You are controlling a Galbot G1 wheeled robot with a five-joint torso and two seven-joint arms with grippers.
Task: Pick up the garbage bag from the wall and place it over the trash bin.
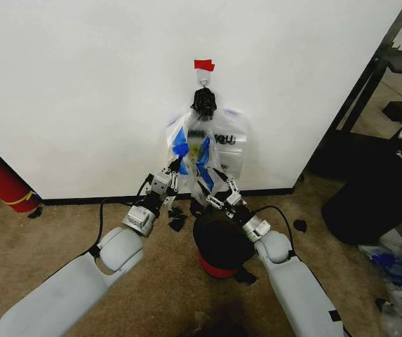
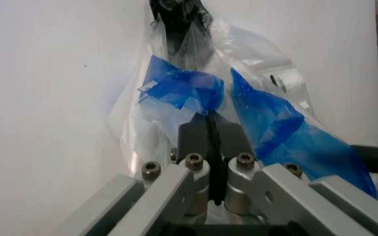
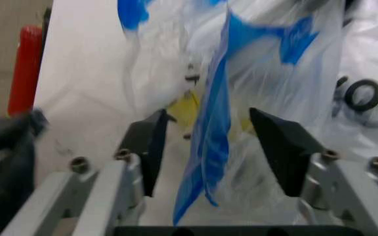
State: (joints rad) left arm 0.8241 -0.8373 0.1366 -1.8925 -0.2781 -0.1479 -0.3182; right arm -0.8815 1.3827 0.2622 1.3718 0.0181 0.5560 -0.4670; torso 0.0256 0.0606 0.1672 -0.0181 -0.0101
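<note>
The garbage bag (image 1: pixel 199 151) hangs against the wall (image 1: pixel 81 84), suspended from a hook (image 1: pixel 203 74) fixed just below a small piece of red tape (image 1: pixel 203 65); a dark knotted bunch marks its top at the hook. The bag is thin, clear plastic with blue patches and a yellow mark near its middle. A second clear bag with black lettering (image 1: pixel 230 144) hangs beside it from the same point, on the side of the right arm. The trash bin (image 1: pixel 222 246) stands on the carpeted floor (image 1: pixel 46 232) directly below the bags, near the black baseboard (image 1: pixel 88 201), its red base visible under the black mesh. The left gripper (image 1: pixel 175 166) is raised to the lower edge of the garbage bag on its left side; in the left wrist view its jaws are pressed together on a fold of the clear plastic just under a blue patch (image 2: pixel 182 91). The right gripper (image 1: pixel 218 188) is at the bottom of the same bag, above the bin rim; in the right wrist view its jaws stand spread apart, with a blue strip (image 3: pixel 212 147) of the bag hanging between the two dark fingers (image 3: pixel 151 142) and touching neither. A red cylinder (image 1: pixel 1 179) leans at the wall well to the left.
</note>
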